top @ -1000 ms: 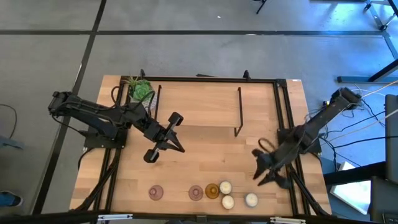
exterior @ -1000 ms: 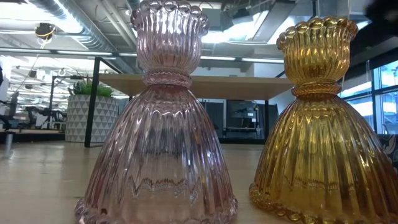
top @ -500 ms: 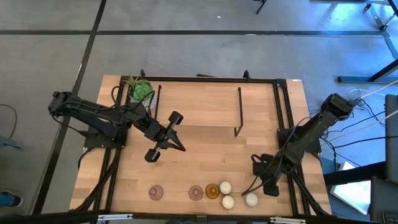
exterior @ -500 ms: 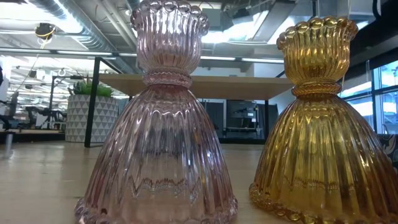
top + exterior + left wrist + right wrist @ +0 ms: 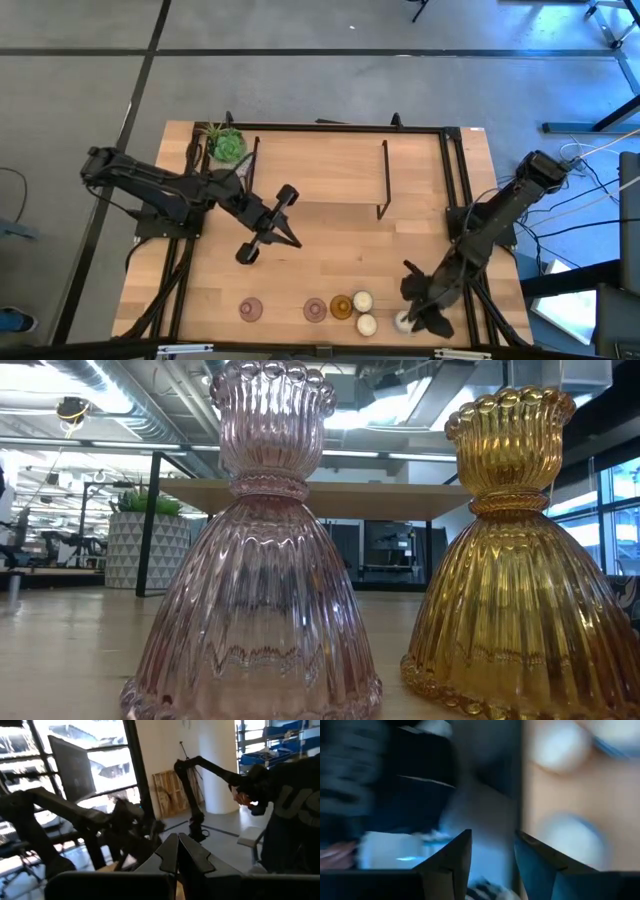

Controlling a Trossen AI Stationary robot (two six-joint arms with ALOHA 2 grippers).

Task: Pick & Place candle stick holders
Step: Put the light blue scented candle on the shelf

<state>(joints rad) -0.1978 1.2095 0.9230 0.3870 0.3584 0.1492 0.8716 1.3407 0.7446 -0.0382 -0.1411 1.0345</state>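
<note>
Overhead, left to right. Left gripper (image 5: 268,232): raised over the table's (image 5: 330,190) left-centre, fingers pressed together, holding nothing; the left wrist view confirms the closed tips. Plant (image 5: 226,146): far-left corner. Along the near edge stands a row of holders: pink holder (image 5: 250,310), well apart from the rest; second pink holder (image 5: 315,310) touching or just beside the amber holder (image 5: 340,307); then two white holders (image 5: 362,300), (image 5: 366,324). Third white holder (image 5: 403,321): rightmost, largely covered by the right gripper (image 5: 418,314), which is low over it with fingers partly apart; whether it grips the holder cannot be told.
</note>
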